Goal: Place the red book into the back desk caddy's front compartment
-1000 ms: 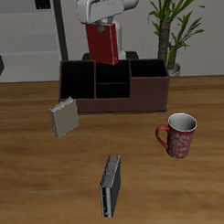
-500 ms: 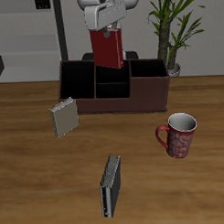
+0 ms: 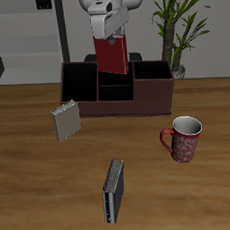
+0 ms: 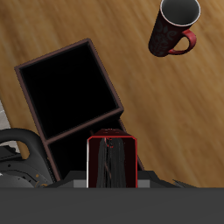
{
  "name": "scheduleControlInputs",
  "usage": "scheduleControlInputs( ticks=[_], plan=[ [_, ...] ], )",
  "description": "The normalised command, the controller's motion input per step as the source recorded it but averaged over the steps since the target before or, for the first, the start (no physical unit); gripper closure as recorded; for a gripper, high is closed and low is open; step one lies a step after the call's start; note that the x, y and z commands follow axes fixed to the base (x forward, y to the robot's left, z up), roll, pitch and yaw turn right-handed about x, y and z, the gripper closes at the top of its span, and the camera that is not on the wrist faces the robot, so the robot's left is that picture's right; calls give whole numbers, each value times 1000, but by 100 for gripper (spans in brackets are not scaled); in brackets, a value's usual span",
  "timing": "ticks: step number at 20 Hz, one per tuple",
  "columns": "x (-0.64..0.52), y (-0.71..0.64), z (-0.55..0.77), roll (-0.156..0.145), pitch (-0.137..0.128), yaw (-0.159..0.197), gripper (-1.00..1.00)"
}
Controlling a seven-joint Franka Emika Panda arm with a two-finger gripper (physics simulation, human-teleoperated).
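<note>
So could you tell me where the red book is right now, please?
In the exterior view the red book hangs upright in the hand, held above the back desk caddy, over its middle cells.

Red book (image 3: 112, 55) — thin, dark-red cover, hung upright above the caddy (image 3: 116, 89). Caddy — long, dark-brown, brown dividers, at the table's back; front compartment (image 3: 113, 92) held nothing.

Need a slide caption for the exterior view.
End effector holds the red book upright above the back desk caddy.
</note>
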Motion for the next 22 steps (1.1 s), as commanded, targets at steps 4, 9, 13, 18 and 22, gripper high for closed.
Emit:
scheduleControlInputs(
  ticks=[4, 9, 13, 18, 22],
  plan=[
    [-48, -55, -166, 0, 57, 153, 100],
    [10, -77, 28, -17, 12, 96, 100],
    [102, -115, -1, -36, 3, 127, 100],
    [87, -69, -26, -4, 0, 101, 100],
    [131, -31, -37, 17, -12, 108, 100]
  ],
)
